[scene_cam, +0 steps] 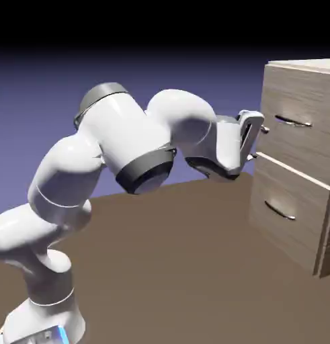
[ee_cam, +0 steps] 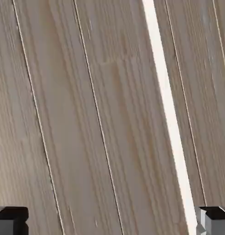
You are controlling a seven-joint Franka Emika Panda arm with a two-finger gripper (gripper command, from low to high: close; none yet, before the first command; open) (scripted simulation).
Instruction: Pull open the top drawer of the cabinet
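Top drawer [scene_cam: 295, 127] handle [scene_cam: 292, 121] horiz.; gripper [scene_cam: 261, 142] spread, just left.

brown table [scene_cam: 160, 255] under cabinet [scene_cam: 295, 201]

Cabinet [scene_cam: 296, 161]: boxy, light grey-brown woodgrain, paler flat top, standing upright at the table's right side. Top drawer [scene_cam: 298, 131]: woodgrain front, thin horizontal dark bar handle [scene_cam: 292, 121], sitting set back behind the lower front's top edge.
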